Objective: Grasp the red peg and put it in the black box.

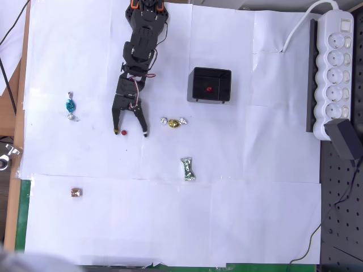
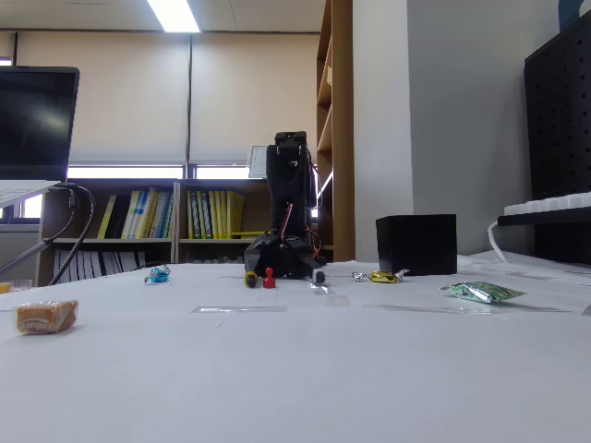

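Down at table level, nearest the fixed camera, a brown wrapped candy can be seen on the left and a green wrapped one on the right, both lying on the white paper sheet the table's been covered with.

Further back, the claw is lowered to the paper and spread wide, with the red peg sitting between the fingertips, closer to the yellow-tipped one on the left of the overhead view. Nothing's been pinched yet, so this looks like the grasp step, right before closing. What's probably needed next: the fingers squeezed shut on the peg, then a lift and a carry over to the black box, which sits well apart, up and to the right in the overhead view. A second red peg can already be seen inside it.

A gold candy lies between the claw and the box, a blue one off to the left. A white power strip is laid along the right edge. Behind it all, bookshelves, window blinds and a ceiling light are seen.
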